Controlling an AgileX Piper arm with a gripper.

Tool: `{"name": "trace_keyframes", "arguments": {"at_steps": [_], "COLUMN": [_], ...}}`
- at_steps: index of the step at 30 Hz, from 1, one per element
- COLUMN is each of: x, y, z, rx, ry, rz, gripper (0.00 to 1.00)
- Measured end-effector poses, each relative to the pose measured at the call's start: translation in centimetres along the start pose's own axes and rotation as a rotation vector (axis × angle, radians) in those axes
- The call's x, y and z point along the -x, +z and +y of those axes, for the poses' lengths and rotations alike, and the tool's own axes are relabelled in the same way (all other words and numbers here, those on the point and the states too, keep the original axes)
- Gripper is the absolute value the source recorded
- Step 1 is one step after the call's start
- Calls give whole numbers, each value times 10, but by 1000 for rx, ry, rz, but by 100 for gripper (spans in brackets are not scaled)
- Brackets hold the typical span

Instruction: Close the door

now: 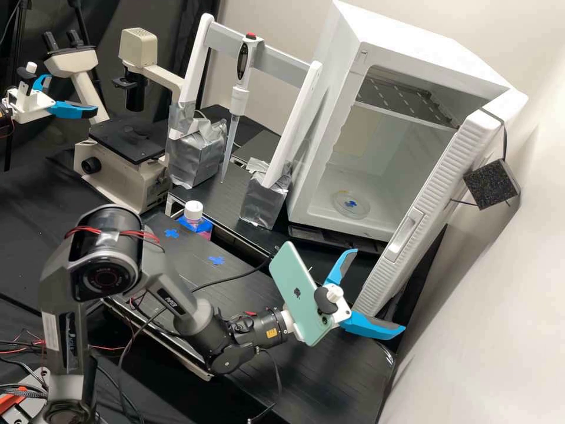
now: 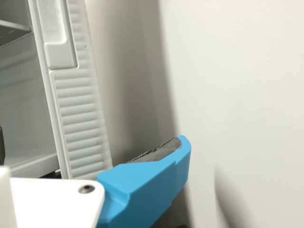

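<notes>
Released and spread, the tool [image 1: 379,290] sits beside the open incubator door [image 1: 432,197], probably placed to swing it closed.

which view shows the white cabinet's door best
The high view: it shows the door nearly whole, standing open on the white cabinet. The wrist view gives a closer look at part of its ribbed face and handle.

High view: farther back, slanting down on bench [image 1: 329,368]; wrist view: close, facing door [image 2: 81,121], shared by 2.
</notes>
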Motion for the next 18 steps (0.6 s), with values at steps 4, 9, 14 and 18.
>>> {"name": "trace_keyframes", "arguments": {"at_steps": [4,9,14,18], "x": [-10,-15,-15,-6], "y": [1,2,-2,-11], "z": [-5,-17,-22,-24], "rx": [-5,-4,-27,-46], "ry": [-29,-108,-135,-147], "rz": [21,46,61,67], "gripper": [100,100,100,100]}}
